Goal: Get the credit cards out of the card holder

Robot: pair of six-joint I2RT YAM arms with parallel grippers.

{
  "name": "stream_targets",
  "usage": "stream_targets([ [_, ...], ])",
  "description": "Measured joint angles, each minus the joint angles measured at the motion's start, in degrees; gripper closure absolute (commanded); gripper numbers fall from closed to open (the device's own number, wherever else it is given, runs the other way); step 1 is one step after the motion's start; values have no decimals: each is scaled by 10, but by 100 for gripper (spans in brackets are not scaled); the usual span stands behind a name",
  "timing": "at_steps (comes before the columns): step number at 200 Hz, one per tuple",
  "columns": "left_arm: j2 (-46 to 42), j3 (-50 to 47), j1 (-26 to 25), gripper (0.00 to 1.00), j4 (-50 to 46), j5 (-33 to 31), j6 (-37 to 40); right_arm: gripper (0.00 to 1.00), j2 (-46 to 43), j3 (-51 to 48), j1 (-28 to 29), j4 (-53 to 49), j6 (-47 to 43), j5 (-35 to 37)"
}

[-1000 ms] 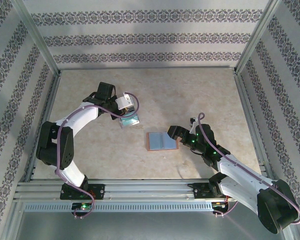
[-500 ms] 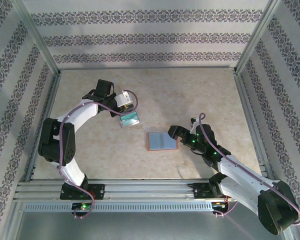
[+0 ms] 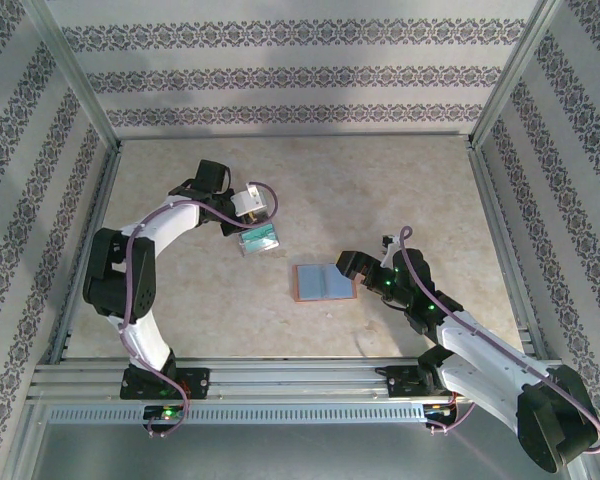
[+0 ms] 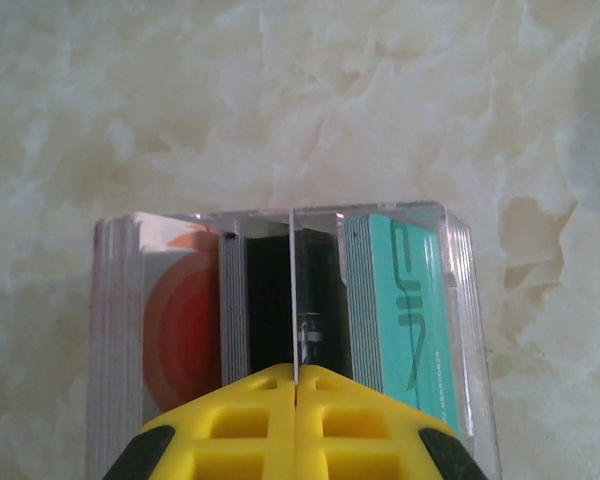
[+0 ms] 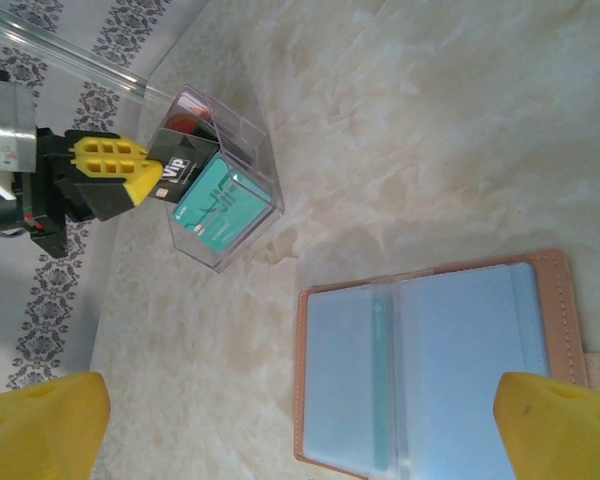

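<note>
the card holder (image 5: 450,370) has a tan-brown leather border and pale grey-blue lining, with a teal strip by its fold. the clear box (image 4: 460,300) shows a teal card (image 4: 405,320), a dark card (image 4: 270,300) and a white card (image 4: 175,330) with a red-orange disc. the table (image 5: 430,120) is cream marble. the walls (image 3: 300,75) have grey floral bands on white.

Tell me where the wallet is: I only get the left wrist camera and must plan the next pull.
Observer: The wallet lies open on the table, lining up, on the right arm's side of your clear box.
Operator: Is the right gripper on it?
Observer: It hovers at the wallet's right edge, jaws wide open.
Operator: What am I pinching?
Observer: The right wrist camera shows your left gripper shut on a dark card marked VIP, at the box's mouth.
</note>
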Motion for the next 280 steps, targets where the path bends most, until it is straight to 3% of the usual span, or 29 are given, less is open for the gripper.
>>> stream_targets([
  [19, 8, 0, 1, 99, -4, -4, 4, 2, -3, 0, 0, -2, 0, 0],
  [35, 13, 2, 1, 77, -9, -7, 5, 2, -5, 0, 0, -3, 0, 0],
  [42, 14, 3, 1, 72, -12, -9, 7, 2, -5, 0, 0, -3, 0, 0],
  [90, 11, 15, 3, 70, -23, -6, 5, 3, -2, 3, 2, -17, -5, 0],
  [119, -22, 15, 3, 68, -31, 7, -4, 11, 13, 30, 23, -52, -22, 15],
  [146, -85, 12, 3, 59, -29, 25, -31, 18, 33, 72, 53, -87, -41, 42],
  [177, -158, 2, 3, 25, -21, 40, -85, 26, 86, 138, 94, -159, -65, 86],
  [197, -203, -29, 3, 0, 7, 39, -131, 37, 132, 181, 123, -202, -81, 110],
  [239, -299, -142, 3, 1, 101, -12, -250, 43, 224, 256, 169, -271, -109, 146],
  [280, -362, -199, 3, 1, 155, -108, -385, 43, 295, 318, 206, -325, -127, 174],
])
